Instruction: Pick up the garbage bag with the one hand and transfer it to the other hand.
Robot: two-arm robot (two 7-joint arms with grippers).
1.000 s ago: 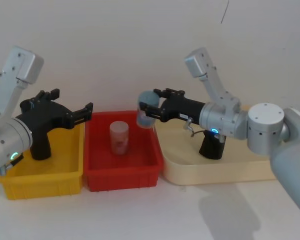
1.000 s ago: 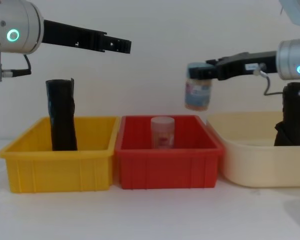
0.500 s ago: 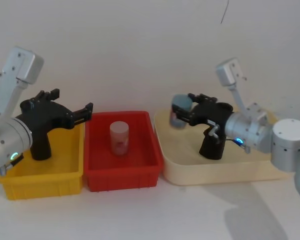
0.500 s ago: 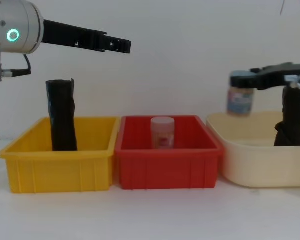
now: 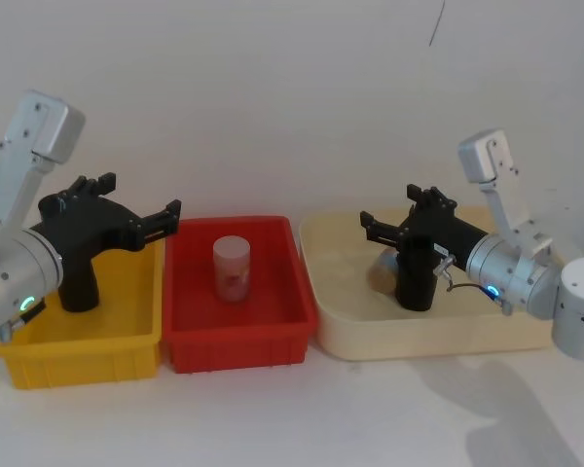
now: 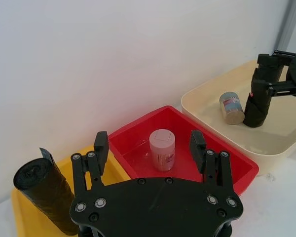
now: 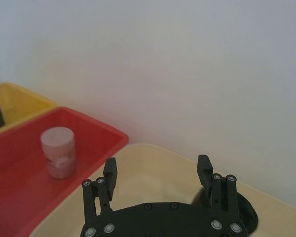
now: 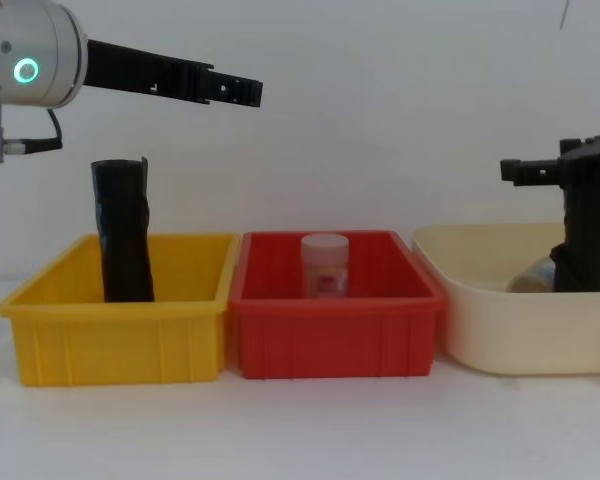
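The garbage bag (image 5: 416, 280) is a thick black roll standing upright in the cream tray (image 5: 438, 341); it also appears in the chest view (image 8: 586, 235) and the left wrist view (image 6: 259, 98). My right gripper (image 5: 389, 209) hovers open just above and beside the bag's top, holding nothing; in its wrist view (image 7: 157, 165) part of the bag's top (image 7: 247, 211) sits by one finger. My left gripper (image 5: 141, 195) hangs open over the yellow bin (image 5: 88, 355), empty (image 6: 148, 143).
A slimmer black roll (image 8: 122, 232) with a flared rim stands in the yellow bin. A pink jar (image 5: 233, 268) stands in the red bin (image 5: 238, 345). A blue-lidded jar (image 5: 383, 272) lies on its side in the cream tray, next to the garbage bag.
My right gripper carried the blue-lidded jar rightward from above the red bin to the cream tray and let it go; the jar now lies there. The left arm has not moved.
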